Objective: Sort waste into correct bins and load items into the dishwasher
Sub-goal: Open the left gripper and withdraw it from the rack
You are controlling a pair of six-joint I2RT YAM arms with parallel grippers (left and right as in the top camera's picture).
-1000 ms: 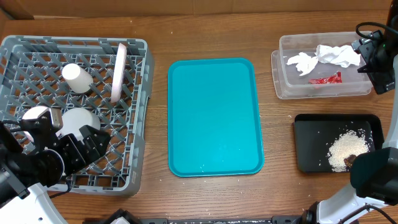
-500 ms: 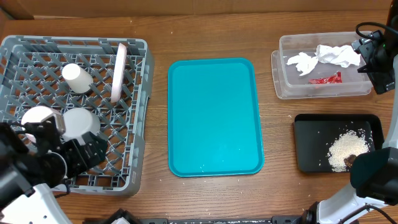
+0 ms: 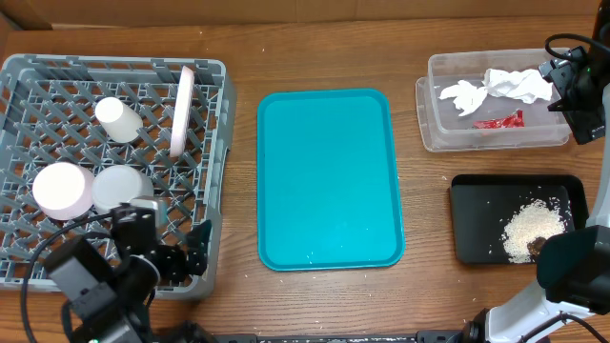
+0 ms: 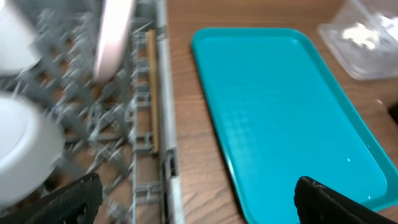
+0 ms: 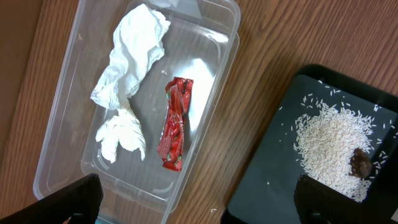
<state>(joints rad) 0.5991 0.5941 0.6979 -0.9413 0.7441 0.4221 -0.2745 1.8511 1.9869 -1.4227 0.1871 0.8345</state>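
The grey dishwasher rack [image 3: 29, 105] holds a white cup [image 3: 119, 119], a pink-white plate [image 3: 179, 110] standing on edge, and two upturned bowls, pink [image 3: 63, 188] and grey-white [image 3: 122, 186]. My left gripper [image 3: 191, 255] hangs open over the rack's front right corner, empty; its wrist view shows the rack wall [image 4: 163, 124], the plate [image 4: 112, 37] and the gripper [image 4: 199, 208]. My right gripper [image 5: 199, 205] is open and empty above the clear tub [image 5: 205, 68], which holds tissue [image 5: 130, 68] and the wrapper [image 5: 175, 124]. Rice [image 5: 336, 149] and a brown lump [image 5: 362, 165] lie in the black tray [image 5: 280, 162].
A teal serving tray [image 3: 329, 176] lies bare in the middle of the wooden table, between the rack and the bins. The clear tub [image 3: 496, 141] sits at the back right, with the black tray [image 3: 477, 219] in front of it.
My left arm has pulled back toward the front and right of the rack, uncovering the two bowls. The right arm has not moved.
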